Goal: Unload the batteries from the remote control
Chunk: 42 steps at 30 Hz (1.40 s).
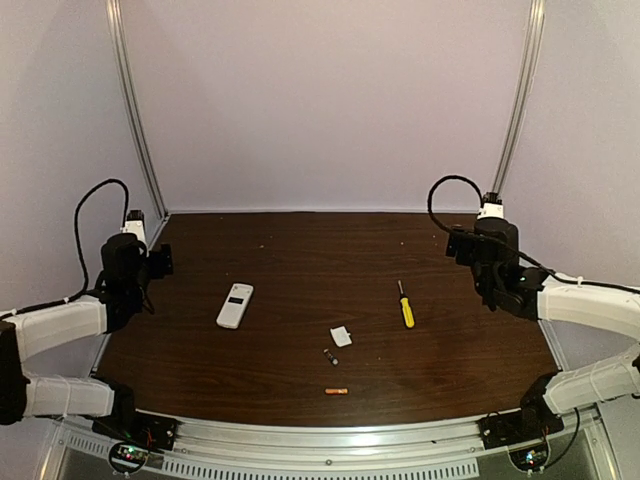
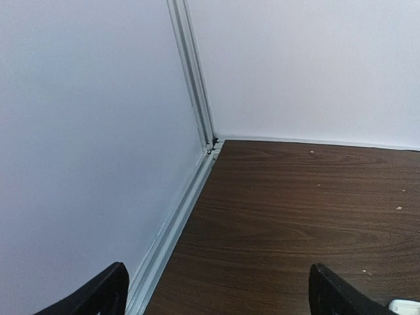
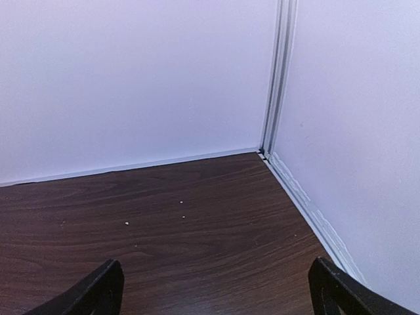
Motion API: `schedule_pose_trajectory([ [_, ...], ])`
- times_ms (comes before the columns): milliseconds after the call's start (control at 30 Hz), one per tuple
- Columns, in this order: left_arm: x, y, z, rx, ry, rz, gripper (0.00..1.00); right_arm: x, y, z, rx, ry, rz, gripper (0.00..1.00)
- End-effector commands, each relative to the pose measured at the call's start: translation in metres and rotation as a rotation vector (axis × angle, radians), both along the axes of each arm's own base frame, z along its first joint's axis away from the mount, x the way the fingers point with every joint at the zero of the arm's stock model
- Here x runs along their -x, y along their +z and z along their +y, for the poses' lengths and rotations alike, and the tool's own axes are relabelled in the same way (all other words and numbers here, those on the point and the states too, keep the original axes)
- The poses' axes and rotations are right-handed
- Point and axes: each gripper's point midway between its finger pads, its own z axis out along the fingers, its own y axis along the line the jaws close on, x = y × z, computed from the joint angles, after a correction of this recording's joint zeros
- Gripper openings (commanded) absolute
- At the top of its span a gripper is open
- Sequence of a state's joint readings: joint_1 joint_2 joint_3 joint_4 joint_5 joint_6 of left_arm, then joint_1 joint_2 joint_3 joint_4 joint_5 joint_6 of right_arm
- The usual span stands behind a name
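Orange battery (image 1: 336, 391) and dark battery (image 1: 330, 356) lay loose on the counter (image 1: 300, 250) near its front edge, apart from the remote control (image 1: 235, 305) further left. Unloading looked complete. Left fingers (image 2: 98, 295) and right fingers (image 3: 341, 292) stood spread and empty.

Dark brown wood-grain tabletop (image 1: 300, 250), a few pale specks (image 3: 126, 223) toward the back. Plain pale lilac-white wall panels (image 1: 320, 100) at rear and both sides. Silver aluminium left corner post (image 1: 138, 120), matching right corner post (image 1: 517, 100). Silver aluminium rail (image 1: 330, 440) along near edge. Soft even light.
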<state>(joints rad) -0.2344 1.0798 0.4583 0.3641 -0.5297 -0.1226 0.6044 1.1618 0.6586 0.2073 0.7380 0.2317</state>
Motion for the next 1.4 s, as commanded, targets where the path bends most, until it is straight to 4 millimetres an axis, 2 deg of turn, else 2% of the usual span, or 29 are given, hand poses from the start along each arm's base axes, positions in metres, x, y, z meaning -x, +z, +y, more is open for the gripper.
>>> schedule_pose_trajectory([
  [0,-0.003,-0.003,0.024,-0.044,0.034,-0.061,0.97,0.000,-0.004,-0.033,0.000,-0.096,-0.015,1.00],
  [133,-0.002,-0.019,0.041,-0.017,0.061,-0.077,0.97,-0.002,-0.021,-0.063,0.062,-0.169,-0.013,1.00],
  [300,-0.007,-0.026,0.041,-0.028,0.043,-0.115,0.97,-0.016,-0.046,-0.090,0.102,-0.204,0.036,1.00],
  [400,-0.019,-0.035,0.035,-0.007,0.002,-0.103,0.97,-0.024,-0.065,-0.090,0.093,-0.134,0.032,1.00],
  [533,-0.029,-0.043,0.034,0.037,-0.046,-0.099,0.95,-0.020,-0.070,-0.085,0.109,-0.045,-0.075,1.00],
  [833,-0.047,-0.057,0.032,0.013,-0.065,-0.071,0.96,-0.024,-0.078,-0.090,0.135,-0.001,-0.090,1.00],
  [900,-0.048,-0.056,0.030,0.006,-0.084,-0.078,0.96,-0.025,-0.079,-0.093,0.130,0.008,-0.133,1.00],
  [1100,-0.050,-0.060,0.027,0.005,-0.096,-0.055,0.95,-0.031,-0.084,-0.094,0.101,0.035,-0.101,1.00],
  [1200,-0.054,-0.061,0.015,-0.014,-0.166,-0.044,0.92,-0.030,-0.088,-0.096,0.078,0.056,-0.106,1.00],
  [1367,-0.054,-0.061,0.014,-0.011,-0.173,-0.041,0.97,-0.027,-0.094,-0.104,0.066,0.024,-0.117,1.00],
])
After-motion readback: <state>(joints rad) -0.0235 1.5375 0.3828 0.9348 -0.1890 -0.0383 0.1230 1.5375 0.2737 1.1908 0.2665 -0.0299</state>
